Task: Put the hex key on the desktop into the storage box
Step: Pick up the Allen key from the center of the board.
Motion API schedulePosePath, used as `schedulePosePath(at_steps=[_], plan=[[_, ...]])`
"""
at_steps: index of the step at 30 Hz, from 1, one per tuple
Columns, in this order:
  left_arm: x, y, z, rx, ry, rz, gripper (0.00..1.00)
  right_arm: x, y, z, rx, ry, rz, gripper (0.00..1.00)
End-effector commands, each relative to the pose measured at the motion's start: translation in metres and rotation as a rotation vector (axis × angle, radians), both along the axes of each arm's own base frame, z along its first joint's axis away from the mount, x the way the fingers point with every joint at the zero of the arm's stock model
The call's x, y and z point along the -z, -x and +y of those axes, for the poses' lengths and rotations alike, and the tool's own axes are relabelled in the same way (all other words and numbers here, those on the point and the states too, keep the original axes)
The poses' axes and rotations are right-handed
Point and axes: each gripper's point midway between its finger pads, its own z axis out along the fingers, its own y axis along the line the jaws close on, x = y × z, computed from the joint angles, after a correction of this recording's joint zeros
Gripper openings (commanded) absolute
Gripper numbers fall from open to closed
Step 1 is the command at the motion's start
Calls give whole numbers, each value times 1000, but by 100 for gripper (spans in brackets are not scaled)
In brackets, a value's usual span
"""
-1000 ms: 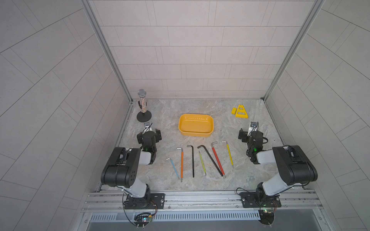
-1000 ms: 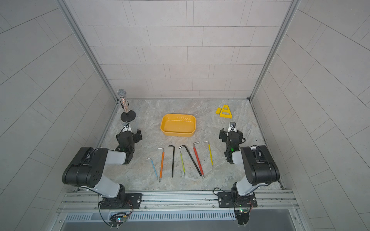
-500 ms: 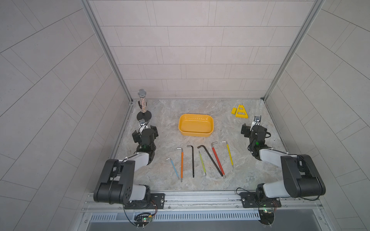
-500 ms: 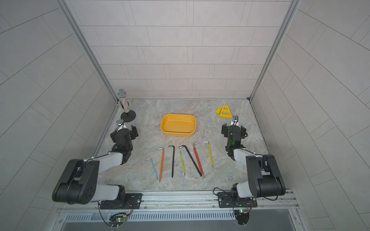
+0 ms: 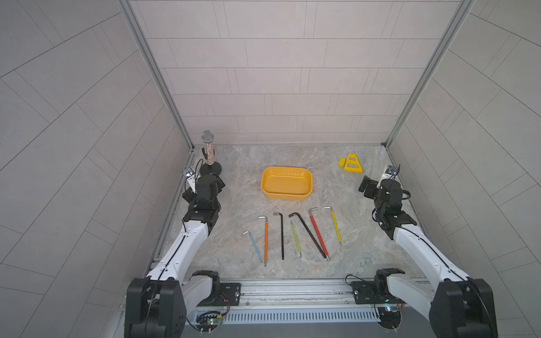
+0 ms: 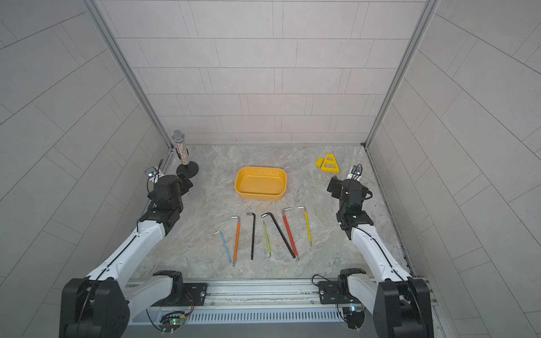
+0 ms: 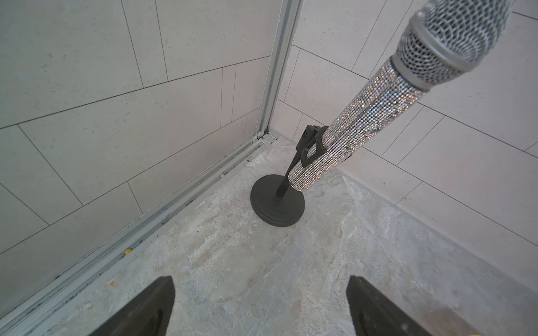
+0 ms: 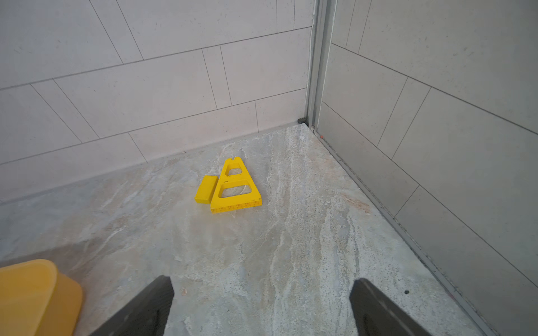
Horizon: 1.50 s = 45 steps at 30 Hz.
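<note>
Far left of both top views: I saw my left gripper with its dark wedge-shaped fingers spread wide and nothing between them. It faced a rhinestone-crusted microphone with a mesh head, clipped to a round black base.

Centre: the storage box, a glossy yellow tub with rounded corners, sat on the marbled desktop.

Below it in the frame, apart from the tub, lay seven L-shaped keys side by side: blue hex key, orange hex key, slim black hex key, lime hex key, thick black hex key, red hex key, yellow hex key.

Upper right: a flat yellow triangular stand with two cut-outs.

Far right: my right gripper, equally wide apart, gripped nothing.
</note>
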Motion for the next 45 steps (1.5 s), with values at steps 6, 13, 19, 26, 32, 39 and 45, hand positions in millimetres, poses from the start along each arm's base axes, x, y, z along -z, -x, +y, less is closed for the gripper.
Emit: schedulePosePath(at_steps=[6,13,19,26,32,39,45], plan=[[26,18,-37,161,198,199,100,20,17,29,-104,-173,208,100],[48,37,-67,267,344,363,99,52,24,58,-165,-384,324,94],[60,50,-97,362,508,398,99,62,30,85,-252,-457,412,91],[69,64,-123,446,574,473,99,56,46,116,-374,-349,500,91],[89,84,-155,560,570,609,100,69,67,141,-446,-235,598,85],[92,100,-169,631,518,672,100,74,81,180,-539,-145,654,81],[94,100,-176,670,545,626,100,89,82,185,-535,-77,677,81]])
